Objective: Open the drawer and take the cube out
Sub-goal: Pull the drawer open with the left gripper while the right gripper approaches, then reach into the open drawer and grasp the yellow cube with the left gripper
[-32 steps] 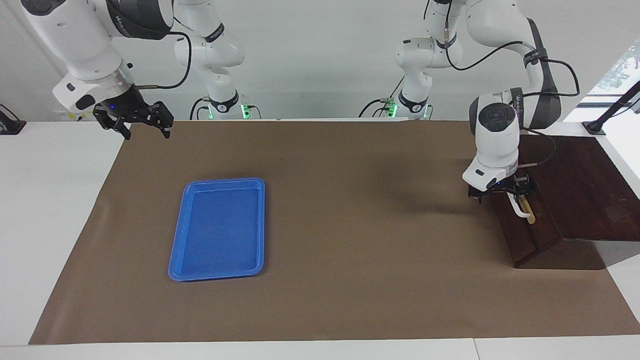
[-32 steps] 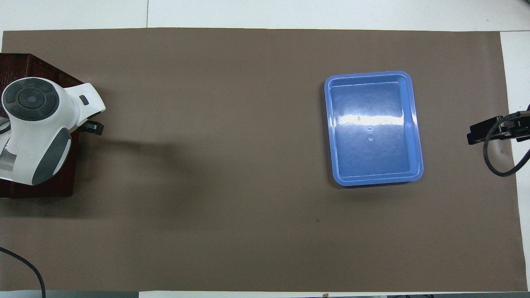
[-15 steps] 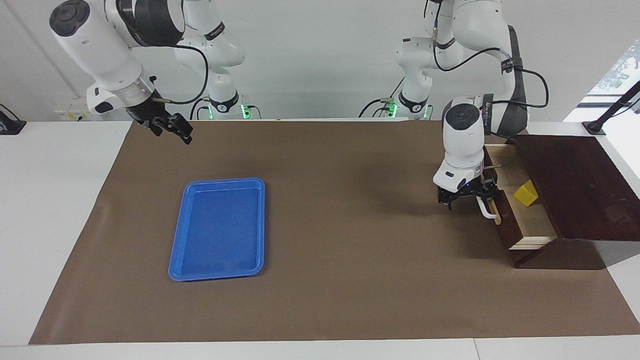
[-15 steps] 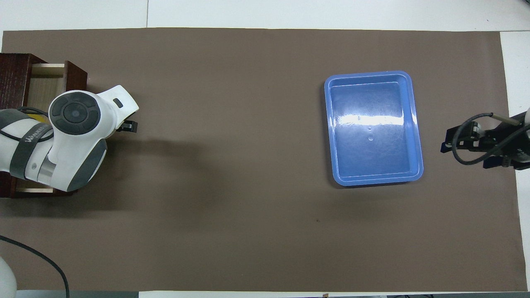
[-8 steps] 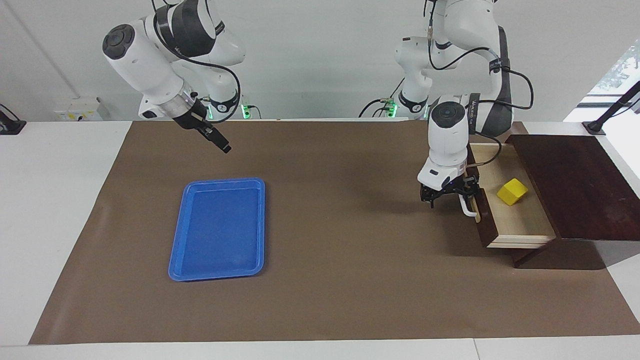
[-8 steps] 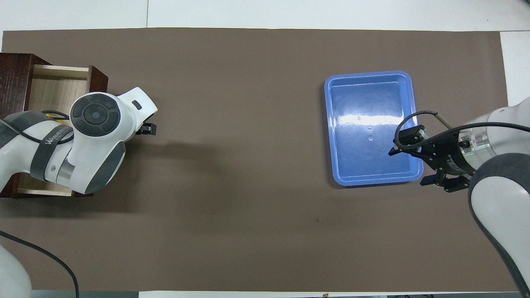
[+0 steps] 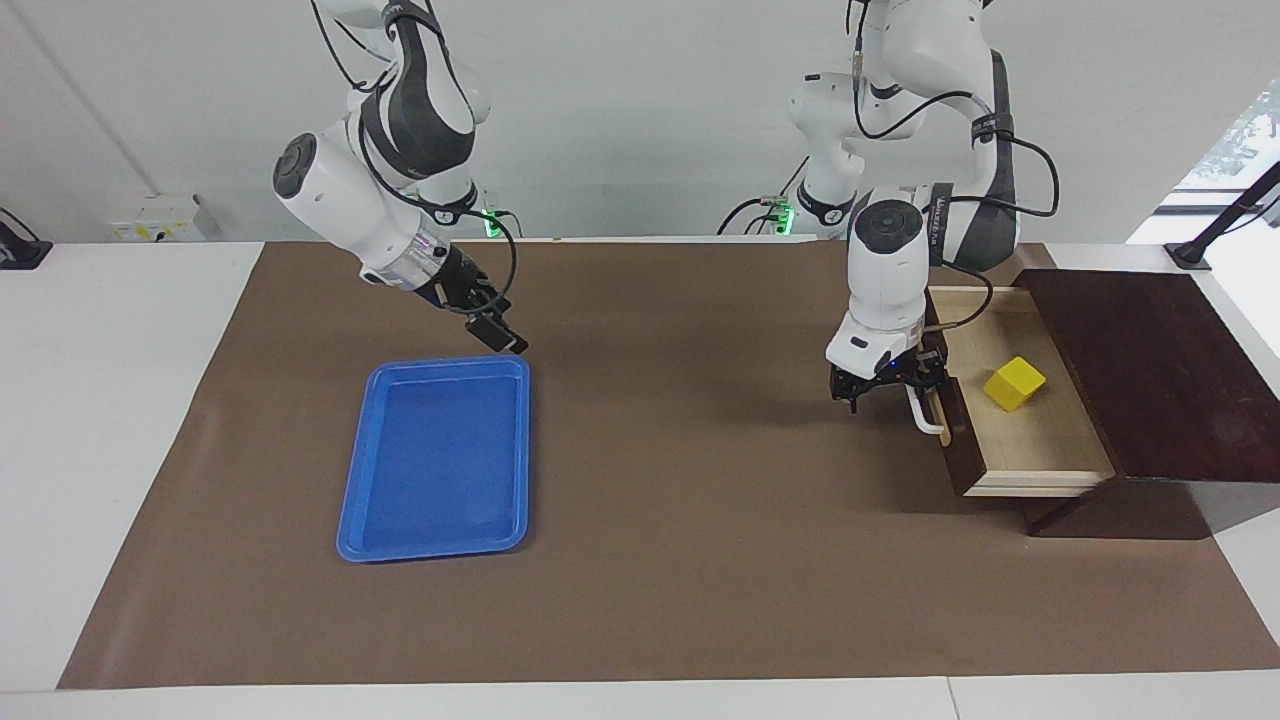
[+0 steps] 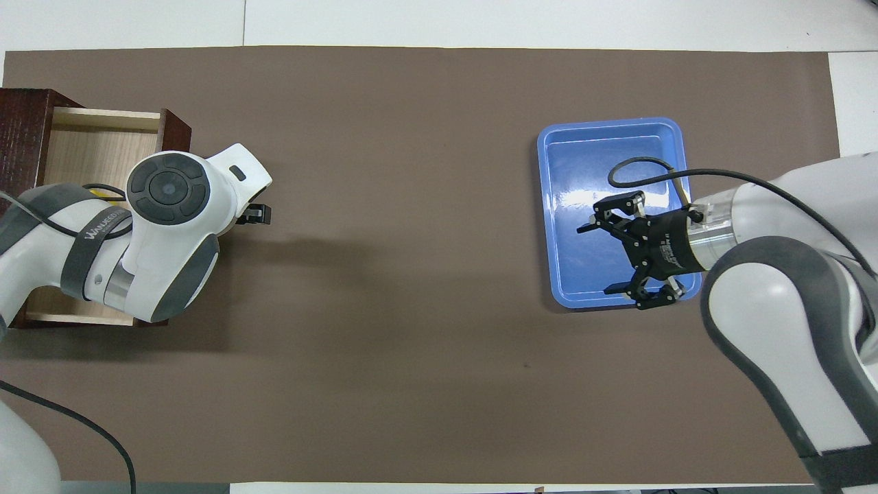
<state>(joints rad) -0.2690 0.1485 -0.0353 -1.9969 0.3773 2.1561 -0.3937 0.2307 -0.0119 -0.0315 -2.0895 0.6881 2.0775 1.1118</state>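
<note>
The dark brown drawer [image 7: 1045,438] stands pulled out of its cabinet [image 7: 1150,370] at the left arm's end of the table. The yellow cube [image 7: 1014,383] lies inside on the pale wood. My left gripper [image 7: 905,388] is open at the drawer's white bar handle [image 7: 929,420]. In the overhead view the left arm [image 8: 164,226] covers most of the drawer [image 8: 96,147] and hides the cube. My right gripper [image 7: 497,333] is open and empty, up in the air over the blue tray's edge; it also shows in the overhead view [image 8: 595,259].
A flat blue tray [image 7: 440,455] lies on the brown mat [image 7: 680,560] toward the right arm's end; it shows in the overhead view [image 8: 603,154] too. White table borders surround the mat.
The drawer went from closed to pulled well out by my left gripper, uncovering the cube. My right arm swung from the table's end to over the blue tray.
</note>
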